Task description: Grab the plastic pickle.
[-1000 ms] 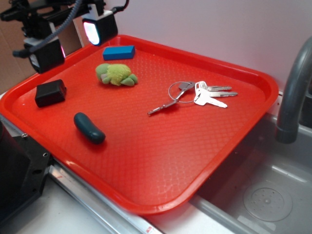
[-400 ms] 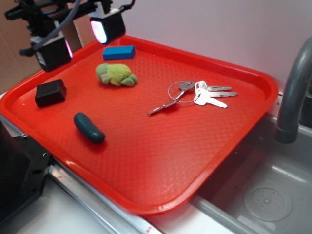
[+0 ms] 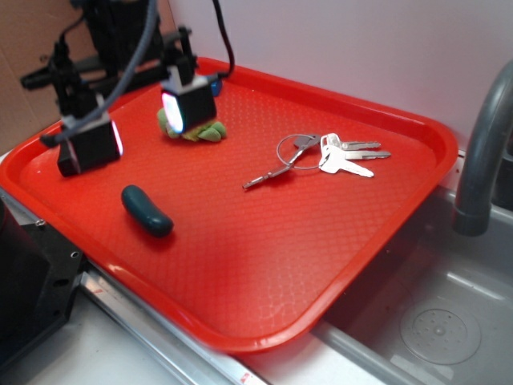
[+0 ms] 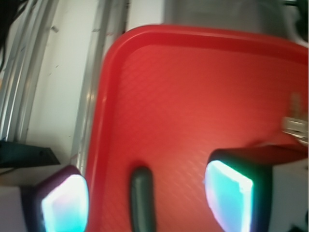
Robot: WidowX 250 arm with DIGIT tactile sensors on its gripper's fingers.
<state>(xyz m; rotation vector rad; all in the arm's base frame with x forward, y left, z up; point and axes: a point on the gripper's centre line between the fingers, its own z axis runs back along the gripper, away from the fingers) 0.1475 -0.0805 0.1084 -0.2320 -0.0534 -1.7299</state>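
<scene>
Since the frames a moment ago, I see the end effector (image 3: 140, 124) has come down and forward from the tray's far-left corner, and it now hangs over the left part of the tray, covering the black box and most of the blue block that were plain to see before. The pickle, the plush and the keys lie where they did.

Going left to right in the exterior view: the end effector's two glowing pads (image 3: 96, 146) stand well apart, with nothing between them. Just in front of it, toward the near edge, the small glossy dark teal-green plastic pickle (image 3: 147, 211) lies flat on the red plastic tray (image 3: 264, 265), touching neither pad. In the wrist view the plastic pickle (image 4: 143, 199) sits low in the frame, between the two lit pads and closer to the left one, running lengthwise away from the camera beside the tray's raised rim (image 4: 107, 96).

Behind the right pad, the fuzzy light-green plush toy (image 3: 204, 130) is partly hidden. Further right, a bunch of silver metal keys on a ring (image 3: 325, 156) rests near the tray's middle. At the far right, a grey curved faucet (image 3: 481, 152) stands over a metal sink (image 3: 433, 321).
</scene>
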